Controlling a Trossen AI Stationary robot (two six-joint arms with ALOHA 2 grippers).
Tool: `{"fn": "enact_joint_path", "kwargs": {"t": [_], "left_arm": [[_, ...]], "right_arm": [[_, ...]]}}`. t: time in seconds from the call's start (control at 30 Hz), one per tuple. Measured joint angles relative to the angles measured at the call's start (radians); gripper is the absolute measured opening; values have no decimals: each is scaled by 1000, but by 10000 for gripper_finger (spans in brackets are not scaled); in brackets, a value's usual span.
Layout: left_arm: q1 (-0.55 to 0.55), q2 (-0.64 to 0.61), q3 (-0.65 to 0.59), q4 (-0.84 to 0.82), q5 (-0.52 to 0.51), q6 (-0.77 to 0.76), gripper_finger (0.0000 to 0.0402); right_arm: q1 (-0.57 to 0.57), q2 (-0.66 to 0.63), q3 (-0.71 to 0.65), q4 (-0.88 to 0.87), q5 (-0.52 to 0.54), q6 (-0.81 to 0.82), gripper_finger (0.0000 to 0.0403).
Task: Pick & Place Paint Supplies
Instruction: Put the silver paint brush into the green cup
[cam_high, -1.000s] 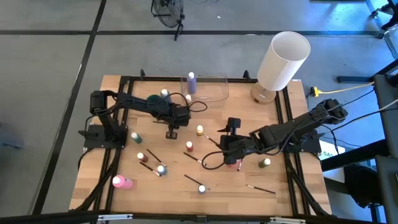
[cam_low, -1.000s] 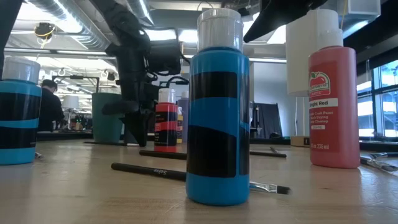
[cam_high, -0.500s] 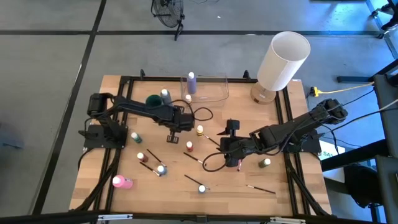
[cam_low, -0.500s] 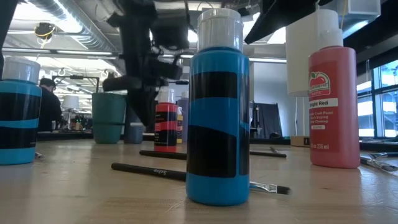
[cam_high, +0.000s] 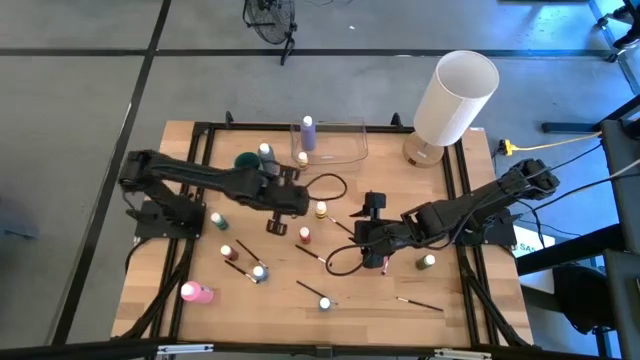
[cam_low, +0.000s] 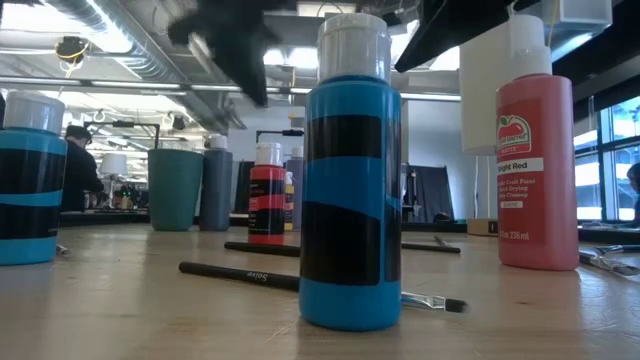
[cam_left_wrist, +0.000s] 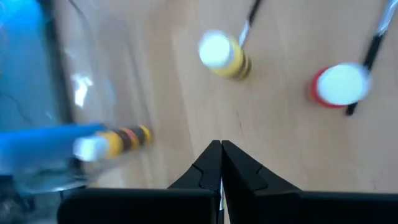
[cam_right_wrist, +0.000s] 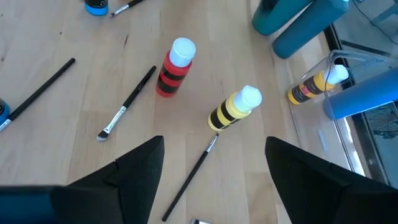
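Observation:
Paint bottles stand scattered on the wooden table (cam_high: 200, 320). A yellow one (cam_high: 321, 210) and a red one (cam_high: 304, 236) are at the middle, and dark-handled brushes (cam_high: 311, 255) lie around them. My left gripper (cam_high: 277, 226) hangs shut and empty above the table, left of the yellow bottle (cam_left_wrist: 224, 55). My right gripper (cam_high: 372, 206) hovers open to the right of both bottles and holds nothing; the yellow bottle (cam_right_wrist: 235, 109) and the red bottle (cam_right_wrist: 173, 67) lie ahead of its fingers. A lilac bottle (cam_high: 308, 130) and a yellow-orange bottle (cam_high: 302, 158) are inside the clear container (cam_high: 350, 150).
A tall white cylinder (cam_high: 455, 95) stands at the far right corner. Teal (cam_high: 245, 160) and grey (cam_high: 264, 152) bottles stand left of the container. Blue bottles (cam_high: 259, 271), a pink one standing upright (cam_high: 196, 292), green ones (cam_high: 427, 262) and more brushes (cam_high: 420, 303) take up the near half.
My left gripper has risen well clear of the table, up near the top of the low view. It has drifted a little toward the near edge and tipped as it went. Its fingers stay shut. No bottle or brush has moved.

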Motion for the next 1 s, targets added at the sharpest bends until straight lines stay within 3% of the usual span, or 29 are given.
{"fn": "enact_joint_path", "kwargs": {"t": [0.17,0.3,0.4,0.73,1.0], "left_arm": [[16,-209,-18,2,-21,-20,2],[34,-379,-81,125,-5,-11,2],[55,-512,-186,290,39,26,2],[166,-925,-687,829,31,46,2],[246,-1115,-905,1039,23,64,2]], "right_arm": [[0,0,0,-3,1,0,284],[-2,0,0,-6,0,0,284],[-6,0,0,-6,1,3,284],[-7,0,0,1,3,16,284],[-35,4,0,11,2,16,284]]}}
